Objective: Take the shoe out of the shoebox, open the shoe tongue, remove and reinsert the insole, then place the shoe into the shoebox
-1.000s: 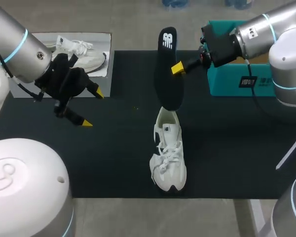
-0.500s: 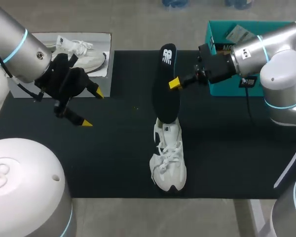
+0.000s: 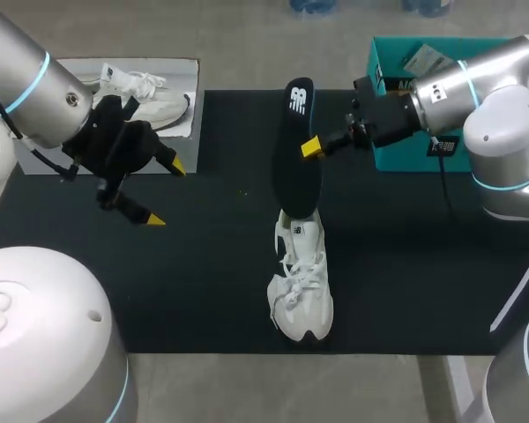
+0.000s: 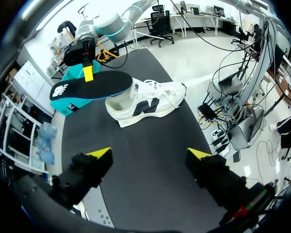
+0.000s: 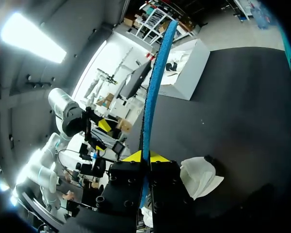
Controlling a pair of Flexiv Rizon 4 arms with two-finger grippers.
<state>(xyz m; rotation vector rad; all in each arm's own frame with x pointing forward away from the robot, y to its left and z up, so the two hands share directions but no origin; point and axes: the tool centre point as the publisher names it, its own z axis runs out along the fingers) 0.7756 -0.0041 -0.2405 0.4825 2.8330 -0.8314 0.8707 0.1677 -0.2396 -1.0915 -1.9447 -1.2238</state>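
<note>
Lowered since a second earlier, the insole (image 3: pixel 295 172) sat clenched in the right hand (image 3: pixel 307 147) above the shoe (image 3: pixel 301 282) mid-frame; left hand (image 3: pixel 165 193) released.

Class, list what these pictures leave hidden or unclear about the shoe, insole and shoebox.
- Head view: the insole covers the shoe opening; the insole's lower tip, in or out, is unclear.
- Head view: the left arm hides part of the shoebox.
- Right wrist view: the insole is edge-on, faces unseen.
</note>
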